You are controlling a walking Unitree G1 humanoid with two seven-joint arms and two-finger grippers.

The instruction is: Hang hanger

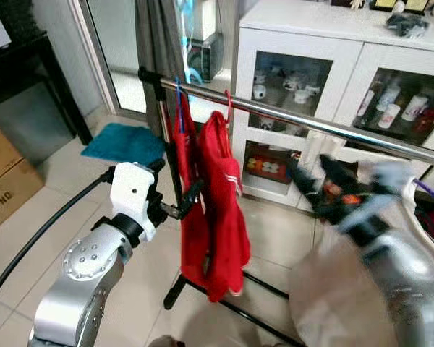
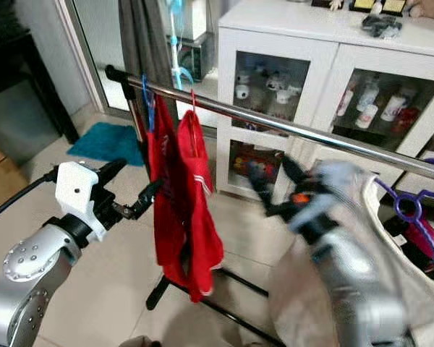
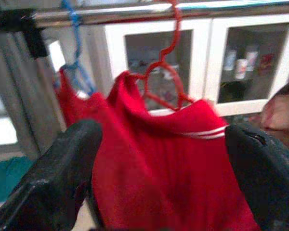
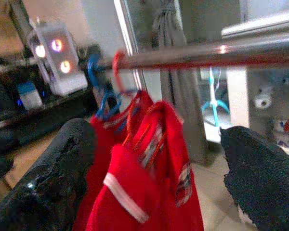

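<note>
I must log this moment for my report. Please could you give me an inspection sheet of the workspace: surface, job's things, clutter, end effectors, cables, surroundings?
Surface: beige tiled floor; teal mat by the window.
Job's things: steel rail carries two red garments, one on a blue hanger, one on a red hanger.
Clutter: cardboard box; purple hanger at the robot's right.
End effectors: left end effector open, at the garments; right end effector open, blurred, below the rail, empty.
Cables: black cable behind the left arm.
Surroundings: white glass-door cabinet with cups; grey curtain.
</note>
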